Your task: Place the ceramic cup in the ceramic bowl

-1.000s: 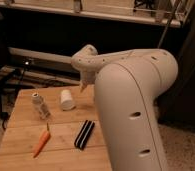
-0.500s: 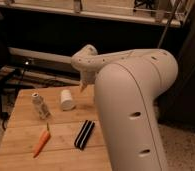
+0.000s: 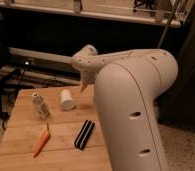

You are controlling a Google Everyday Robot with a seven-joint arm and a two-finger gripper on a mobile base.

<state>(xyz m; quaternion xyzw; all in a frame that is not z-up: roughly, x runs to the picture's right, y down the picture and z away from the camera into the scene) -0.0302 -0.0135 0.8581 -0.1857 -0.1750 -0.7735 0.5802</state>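
The ceramic cup, small, white and cylindrical, rests on the wooden table near its far edge. My gripper hangs just right of the cup and a little above it, at the end of the white arm, open and holding nothing. That bulky arm covers the right side of the table. The ceramic bowl is out of view.
A clear bottle with a white cap stands left of the cup. An orange carrot lies near the front left. A black ribbed object lies at the front middle. Dark shelving runs behind the table.
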